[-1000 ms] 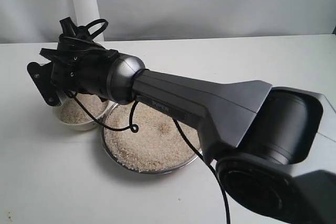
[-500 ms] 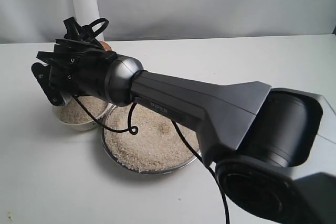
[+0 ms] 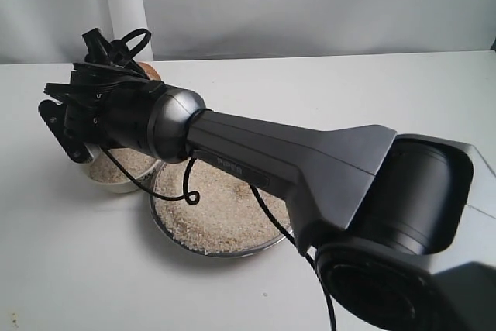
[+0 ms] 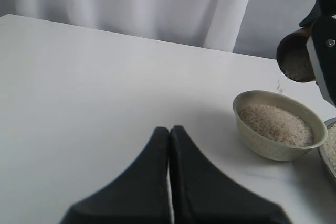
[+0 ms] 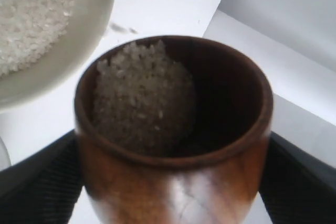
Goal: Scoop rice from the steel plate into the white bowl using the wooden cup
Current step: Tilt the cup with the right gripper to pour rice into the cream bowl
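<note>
The wooden cup point(image 5: 173, 182) is held between the fingers point(image 5: 37, 174) of my right gripper point(image 5: 170, 177), which is shut on it. The cup is tilted, with rice point(image 5: 142, 98) heaped against one side of its inside. In the left wrist view the cup point(image 4: 295, 59) hangs just above the far rim of the white bowl point(image 4: 262, 142), which holds rice point(image 4: 275, 124). A few grains show in the air under its mouth. The steel plate point(image 3: 172, 239), full of rice point(image 3: 225, 207), stands beside the bowl point(image 3: 116, 186). My left gripper point(image 4: 169, 128) is shut and empty over bare table.
The right arm point(image 3: 294, 160) stretches across the plate from the near right and hides much of the bowl in the exterior view. A loose black cable point(image 3: 186, 191) hangs over the plate's rice. A white curtain point(image 4: 131, 3) backs the white table point(image 4: 79, 87).
The right wrist has rolled and shifted slightly left over the bowl. The cup's brown edge has come into sight behind the wrist.
</note>
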